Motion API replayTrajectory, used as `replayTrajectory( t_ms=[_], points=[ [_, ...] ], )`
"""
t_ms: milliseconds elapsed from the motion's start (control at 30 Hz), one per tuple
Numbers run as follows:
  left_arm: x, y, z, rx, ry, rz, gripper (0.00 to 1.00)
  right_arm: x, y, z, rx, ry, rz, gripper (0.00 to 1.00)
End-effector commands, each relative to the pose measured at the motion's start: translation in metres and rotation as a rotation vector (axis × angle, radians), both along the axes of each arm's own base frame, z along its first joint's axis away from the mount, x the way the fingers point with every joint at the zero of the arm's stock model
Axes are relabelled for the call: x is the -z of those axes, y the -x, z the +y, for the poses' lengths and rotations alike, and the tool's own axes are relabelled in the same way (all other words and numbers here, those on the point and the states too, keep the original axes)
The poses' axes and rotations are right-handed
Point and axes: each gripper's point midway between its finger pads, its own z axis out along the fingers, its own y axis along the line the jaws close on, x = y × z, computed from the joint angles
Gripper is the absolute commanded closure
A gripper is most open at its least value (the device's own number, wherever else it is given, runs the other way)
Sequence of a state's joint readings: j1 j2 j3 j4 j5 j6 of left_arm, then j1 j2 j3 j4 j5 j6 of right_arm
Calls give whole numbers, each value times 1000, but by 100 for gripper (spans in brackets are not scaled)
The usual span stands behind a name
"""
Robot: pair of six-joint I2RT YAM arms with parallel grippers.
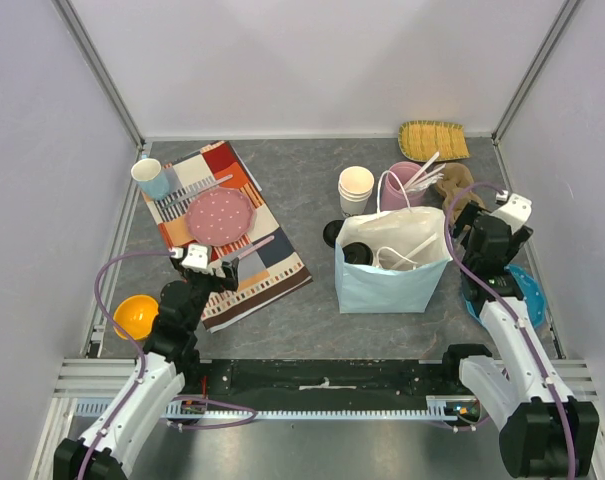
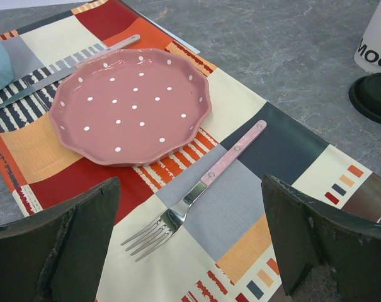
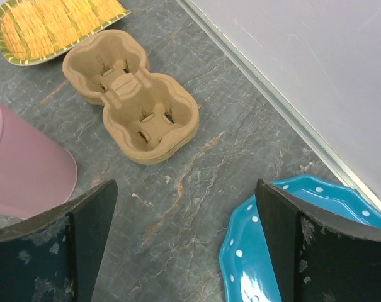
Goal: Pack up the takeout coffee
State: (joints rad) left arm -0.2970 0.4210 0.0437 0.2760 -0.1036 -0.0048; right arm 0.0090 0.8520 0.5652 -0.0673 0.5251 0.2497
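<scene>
The small white paper cup with a black lid seems to sit inside the light-blue paper bag, only its dark top showing. Both the left gripper and the right gripper stand wide open and hold nothing. Any reach past the bag could tip it, spilling the coffee.

Plate on placemat left, bag right
</scene>
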Motion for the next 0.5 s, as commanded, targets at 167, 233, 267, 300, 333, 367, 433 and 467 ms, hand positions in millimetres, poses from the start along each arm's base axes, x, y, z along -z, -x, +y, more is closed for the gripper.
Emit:
replayTrajectory(
  t_ms=[167, 233, 267, 300, 333, 367, 433, 467],
  points=[
    [-1, -2, 4, -30, 35, -34, 0, -6, -3, 5, -14, -42, -157, 2],
    [-2, -2, 4, -31, 36, -36, 0, 0, -1, 6, -21, -41, -148, 2],
    [-1, -2, 4, -30, 35, -34, 0, -1, 0, 7, -22, -42, -154, 2],
    [-2, -2, 4, -30, 36, -36, 0, 0, 1, 7, -27, -36, -155, 2],
    [-2, -2, 4, -28, 36, -36, 0, 3, 2, 7, -32, -35, -153, 2],
    [-2, -2, 4, -30, 36, -36, 0, 0, 3, 7, -35, -34, -179, 2],
    [-2, -2, 4, -33, 38, -37, 0, 0, 4, 9, -44, -32, -195, 2],
    [-2, -3, 5, -36, 40, -40, 0, -4, 3, 11, -60, -36, -216, 2]
  ],
)
